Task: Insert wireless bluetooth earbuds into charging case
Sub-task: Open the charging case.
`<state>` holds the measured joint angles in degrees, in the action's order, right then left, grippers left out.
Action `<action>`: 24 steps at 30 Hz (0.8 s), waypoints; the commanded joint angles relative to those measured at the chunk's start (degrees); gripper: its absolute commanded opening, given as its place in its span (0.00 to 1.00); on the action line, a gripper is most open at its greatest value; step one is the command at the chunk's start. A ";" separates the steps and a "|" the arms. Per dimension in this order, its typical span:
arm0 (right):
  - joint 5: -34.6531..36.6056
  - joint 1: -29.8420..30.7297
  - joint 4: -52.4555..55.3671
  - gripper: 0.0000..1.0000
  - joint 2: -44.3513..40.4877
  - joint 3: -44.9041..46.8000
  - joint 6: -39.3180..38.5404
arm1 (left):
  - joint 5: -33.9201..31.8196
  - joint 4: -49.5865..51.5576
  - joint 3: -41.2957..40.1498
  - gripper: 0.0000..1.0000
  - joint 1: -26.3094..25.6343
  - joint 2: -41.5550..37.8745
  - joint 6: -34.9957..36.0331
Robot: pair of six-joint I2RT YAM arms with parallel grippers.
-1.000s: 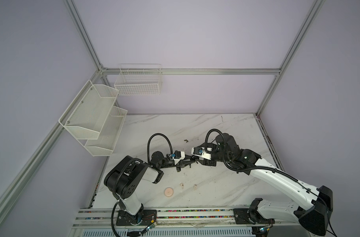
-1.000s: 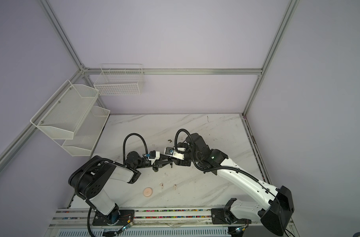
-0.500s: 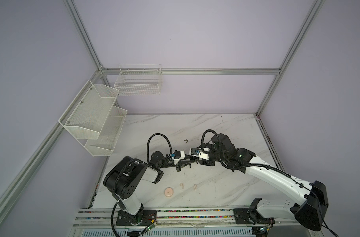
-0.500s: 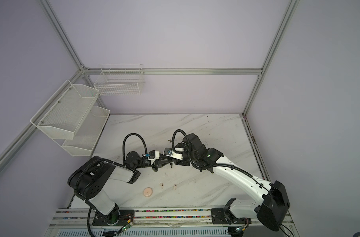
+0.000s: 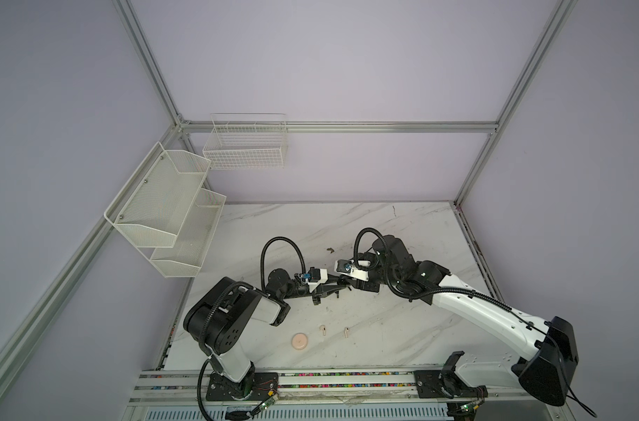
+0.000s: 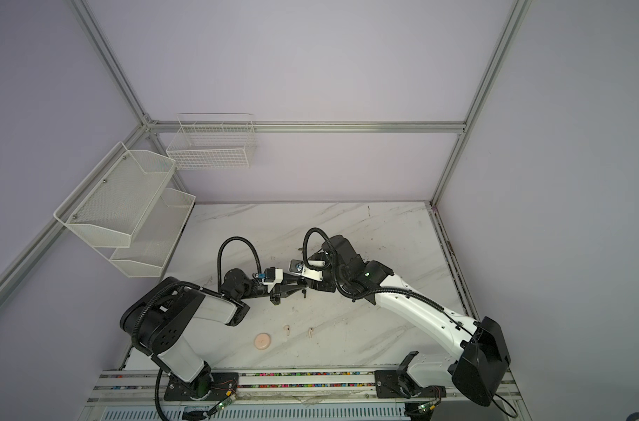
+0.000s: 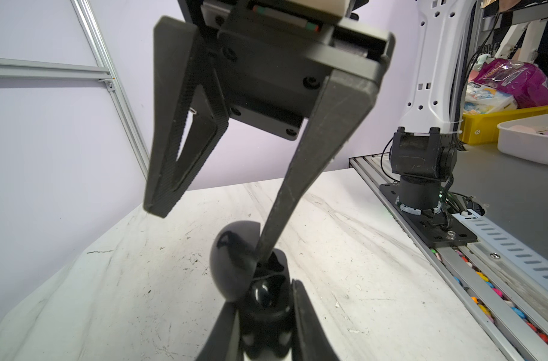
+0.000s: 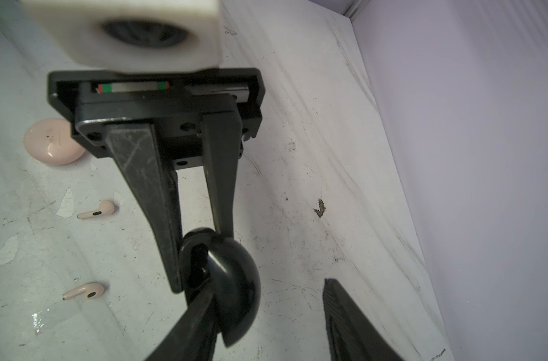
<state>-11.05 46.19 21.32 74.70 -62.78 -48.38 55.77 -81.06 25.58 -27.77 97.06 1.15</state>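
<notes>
Front rail (image 5: 310, 375): runs along the near edge of the marble table (image 5: 402, 328); both arm bases are bolted to it
Pink case (image 5: 300, 342): a rounded pale shell lying on the table not far from the rail, toward the left arm's side; nothing touches it
Pink earbuds (image 5: 323, 330): two, lying flat on the table just beyond the pink case; the second bud (image 5: 346, 331) lies near the first but apart from it; both are well clear of the grippers
Black stemmed bit (image 6: 304, 292): lies on the table just beneath where the grippers meet; too small to tell whether it is an earbud
Left gripper (image 8: 201, 256): clenched on the black charging case (image 7: 232, 265); the case's lid stands swung open
Right gripper (image 7: 210, 233): jaws spread and grasping nothing; one finger dips its tip into the open case, between lid and body; the other finger hangs free beside the lid
Inside the case: dark and glossy; cannot tell whether a bud sits there
Dark scrap (image 8: 319, 208): on the table beyond the grippers, apart from everything
Mesh shelf (image 5: 157, 204): two-tiered, on the far left frame
Wire basket (image 5: 245, 145): on the back wall
</notes>
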 commanded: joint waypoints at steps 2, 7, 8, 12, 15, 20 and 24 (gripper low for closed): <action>1.24 0.30 -0.49 0.56 0.58 -2.22 -1.03 | 1.22 -5.00 -1.50 0.00 0.18 -1.69 0.87; 1.81 0.30 -0.40 0.56 1.28 -2.54 -1.32 | 1.34 -4.99 -1.53 0.00 0.16 -1.71 0.92; 1.99 0.30 -0.41 0.56 1.33 -2.73 -1.36 | 1.43 -4.99 -1.55 0.00 0.17 -1.70 0.89; 2.82 0.19 0.25 0.57 1.59 -3.63 -1.67 | 1.38 -4.99 -1.53 0.00 0.10 -1.59 1.02; 2.76 0.19 1.12 0.58 1.64 -4.42 -2.19 | 1.17 -5.05 -1.52 0.00 0.09 -1.87 1.18; 3.14 0.21 2.58 0.58 1.69 -5.67 -2.70 | 1.10 -4.99 -1.50 0.00 0.11 -1.76 1.23; 3.22 0.17 2.67 0.59 1.81 -5.85 -2.82 | 1.19 -5.02 -1.50 0.00 0.14 -1.70 1.23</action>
<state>-8.75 46.35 23.92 76.23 -66.43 -50.09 55.40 -82.26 25.50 -27.64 96.71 1.17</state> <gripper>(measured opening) 0.585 0.204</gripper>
